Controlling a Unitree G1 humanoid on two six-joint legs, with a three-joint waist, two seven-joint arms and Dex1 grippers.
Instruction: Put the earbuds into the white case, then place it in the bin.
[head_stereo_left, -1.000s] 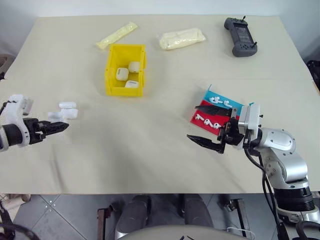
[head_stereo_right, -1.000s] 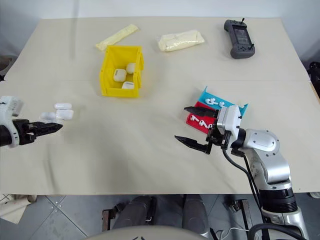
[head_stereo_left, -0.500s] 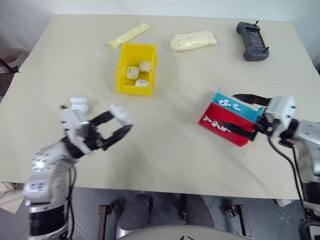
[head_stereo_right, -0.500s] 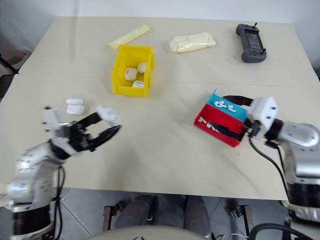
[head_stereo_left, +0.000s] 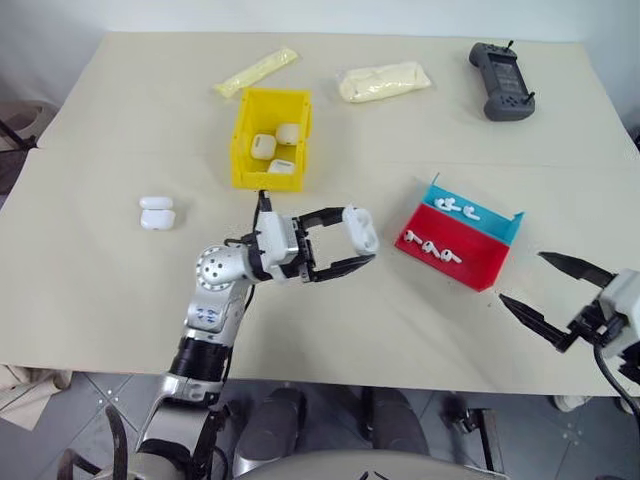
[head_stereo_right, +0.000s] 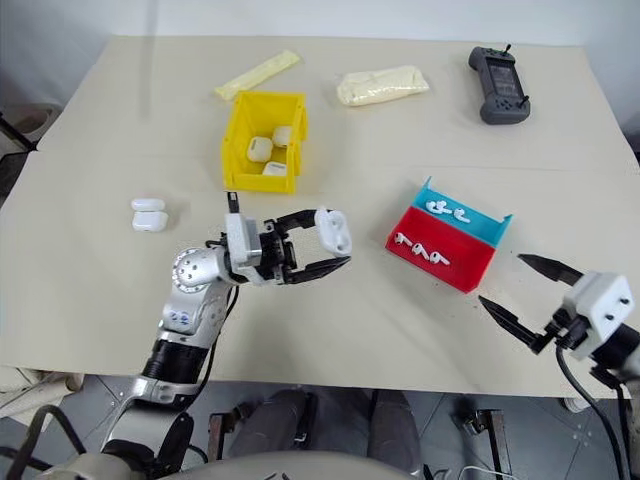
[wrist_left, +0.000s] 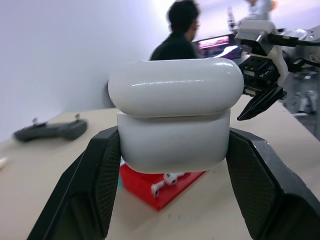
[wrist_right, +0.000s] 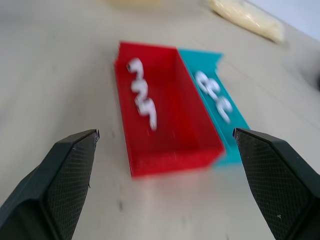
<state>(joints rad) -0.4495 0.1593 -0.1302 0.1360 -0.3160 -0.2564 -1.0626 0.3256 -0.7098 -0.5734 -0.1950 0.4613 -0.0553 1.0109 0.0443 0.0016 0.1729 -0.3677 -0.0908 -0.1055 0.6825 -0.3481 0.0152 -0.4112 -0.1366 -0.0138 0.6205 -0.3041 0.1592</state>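
Right, I start from the table (head_stereo_left: 120, 120), which carries everything; the yellow bin (head_stereo_left: 245, 150) sits just beyond my left pincer (head_stereo_left: 345, 245), with three look-alike cases lying inside it; the red-and-blue tray (head_stereo_left: 475, 265) lies between my two pincers, the earbuds (head_stereo_left: 430, 245) loose in both its halves; two spare cases (head_stereo_left: 157, 213) rest on the far side of the left arm from the tray. My left pincer is clamped on the white case (wrist_left: 175, 115), one finger (wrist_left: 100, 170) on each short side of the lower half, the lid shut and uppermost; the case hangs clear of the table, nearer the tray than the bin. My right pincer (head_stereo_left: 545, 290) stands spread wide with nothing in it, just past the tray's near corner. I judge the case light, rigid and glossy, so apt to slip; the grip low on the body leaves the lid free to open. The earbuds look tiny and slick; I would pinch each by its stem.
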